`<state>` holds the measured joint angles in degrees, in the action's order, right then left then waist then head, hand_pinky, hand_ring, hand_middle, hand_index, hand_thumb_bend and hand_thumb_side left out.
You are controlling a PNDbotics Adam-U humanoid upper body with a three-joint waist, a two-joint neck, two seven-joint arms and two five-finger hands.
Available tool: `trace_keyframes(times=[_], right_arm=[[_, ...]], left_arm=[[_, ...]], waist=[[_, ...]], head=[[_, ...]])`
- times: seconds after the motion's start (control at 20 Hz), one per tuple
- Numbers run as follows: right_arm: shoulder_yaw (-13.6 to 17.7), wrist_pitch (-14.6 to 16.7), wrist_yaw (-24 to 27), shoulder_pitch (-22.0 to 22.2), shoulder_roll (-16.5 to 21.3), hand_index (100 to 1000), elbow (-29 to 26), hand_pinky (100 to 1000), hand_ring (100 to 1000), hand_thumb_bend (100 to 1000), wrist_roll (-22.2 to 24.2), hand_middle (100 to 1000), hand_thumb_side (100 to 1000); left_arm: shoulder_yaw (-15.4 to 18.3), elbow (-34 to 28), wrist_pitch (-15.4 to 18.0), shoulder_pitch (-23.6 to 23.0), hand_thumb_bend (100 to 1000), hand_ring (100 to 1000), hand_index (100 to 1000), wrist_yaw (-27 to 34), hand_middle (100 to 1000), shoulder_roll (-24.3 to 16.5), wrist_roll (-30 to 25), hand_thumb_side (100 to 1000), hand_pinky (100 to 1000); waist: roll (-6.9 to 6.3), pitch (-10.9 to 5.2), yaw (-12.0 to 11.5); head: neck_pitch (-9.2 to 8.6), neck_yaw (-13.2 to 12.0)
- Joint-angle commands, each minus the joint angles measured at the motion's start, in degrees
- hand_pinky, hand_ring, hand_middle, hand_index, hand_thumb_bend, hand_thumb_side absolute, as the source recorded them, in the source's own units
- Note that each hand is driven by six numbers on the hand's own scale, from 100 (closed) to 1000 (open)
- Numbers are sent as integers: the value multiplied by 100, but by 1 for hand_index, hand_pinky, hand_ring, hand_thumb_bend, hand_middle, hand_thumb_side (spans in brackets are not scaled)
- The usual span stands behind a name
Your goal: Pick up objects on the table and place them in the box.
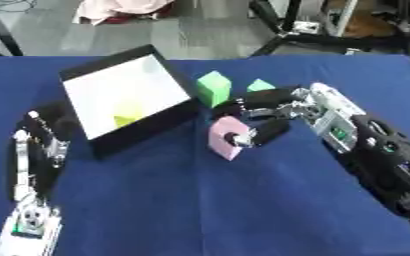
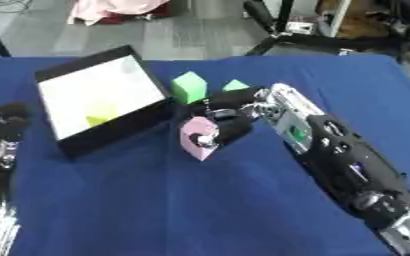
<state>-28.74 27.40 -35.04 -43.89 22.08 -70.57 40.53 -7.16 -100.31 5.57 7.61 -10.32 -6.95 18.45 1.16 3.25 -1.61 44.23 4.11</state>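
Observation:
A pink block [image 1: 223, 140] sits on the blue table just right of the box [image 1: 125, 97], a black-walled box with a white inside that holds a yellow-green object [image 1: 130, 116]. My right hand [image 1: 265, 116] reaches in from the right and its fingers and thumb are spread open at the pink block. Behind the hand stand a light green block [image 1: 213, 88] and a smaller green block [image 1: 260, 85]. My left hand [image 1: 53, 125] rests at the box's left side, dark and curled, touching nothing that I can make out.
The blue table [image 1: 200, 205] runs wide toward me. My right forearm [image 1: 375, 145] lies across its right side. Beyond the far edge are grey floor, black stand legs [image 1: 287, 35] and a pink cloth [image 1: 121, 10].

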Motion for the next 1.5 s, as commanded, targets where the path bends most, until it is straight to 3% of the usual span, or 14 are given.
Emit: trace_keyframes(times=[0.05,0.5,1.05,1.25,1.4,1.5], right_arm=[[-45,635,132,-136,-2,1000,-191,933,1000,100,906,1000,1000],[45,638,-514,-157,-137,1000,-64,951,1000,100,965,1000,1000],[279,730,-1457,-50,-472,1000,902,943,1000,100,412,1000,1000],[315,846,-1751,-43,-513,1000,978,907,974,100,186,1000,1000],[345,897,-1922,-9,-488,1000,923,840,858,100,-69,1000,822],[346,918,-2013,15,-458,1000,886,766,757,100,-259,975,607]], left_arm=[[-3,-106,10,56,836,716,693,-2,605,-35,-12,776,752],[-1,-106,16,57,835,718,693,0,605,-29,-14,776,752],[-8,-105,16,56,835,720,693,6,605,-20,-19,776,751],[-7,-104,17,54,835,721,693,9,605,-20,-18,776,751],[-5,-103,18,54,834,721,693,7,605,-19,-20,776,751],[-2,-102,17,55,833,722,693,6,605,-19,-17,776,751]], waist=[[-37,-15,-7],[-43,-18,-8],[-55,-9,-5],[-52,-11,-1],[-52,-12,2],[-51,-12,3]], head=[[-11,14],[-11,25],[-11,47],[-11,54],[-11,48],[-11,49]])
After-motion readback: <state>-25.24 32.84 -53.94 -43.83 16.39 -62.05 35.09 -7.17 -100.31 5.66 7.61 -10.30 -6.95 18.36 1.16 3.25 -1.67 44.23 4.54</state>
